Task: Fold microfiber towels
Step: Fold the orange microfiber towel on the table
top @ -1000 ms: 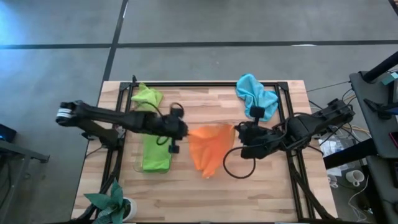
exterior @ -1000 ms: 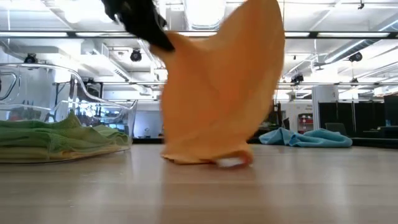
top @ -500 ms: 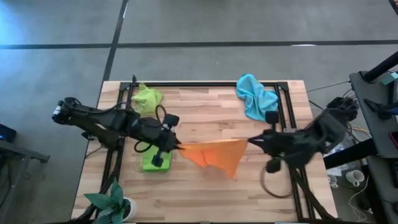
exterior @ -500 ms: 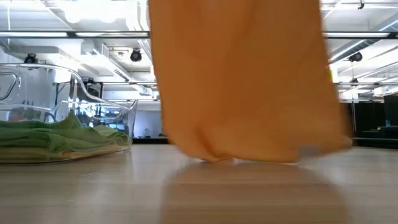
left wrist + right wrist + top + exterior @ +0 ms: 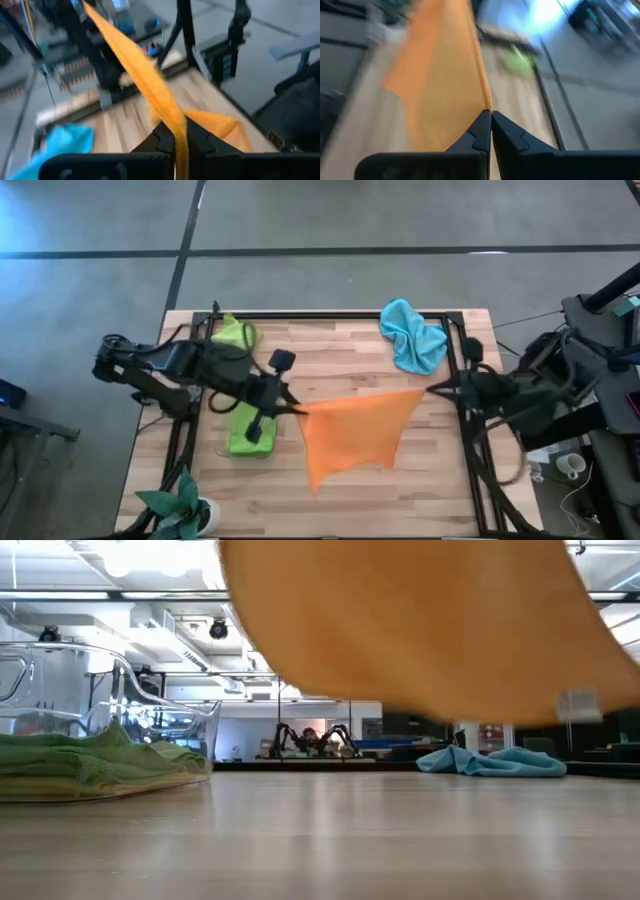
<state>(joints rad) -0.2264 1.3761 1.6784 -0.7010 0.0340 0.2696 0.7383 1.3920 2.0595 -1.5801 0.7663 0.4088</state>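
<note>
The orange towel (image 5: 352, 436) is held taut, unfolded, by clenched left pincer (image 5: 290, 408) and right pincer (image 5: 433, 390); the blue towel (image 5: 412, 335) is left crumpled, green ones lie folded in the tray (image 5: 222, 448)

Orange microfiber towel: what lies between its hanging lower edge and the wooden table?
Nothing: the low view shows open air between the orange microfiber towel and wooden table.

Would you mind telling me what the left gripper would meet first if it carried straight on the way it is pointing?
Probably the orange towel it already pinches; the left gripper points along the stretched edge toward the right gripper. Depth is hard to judge.
</note>
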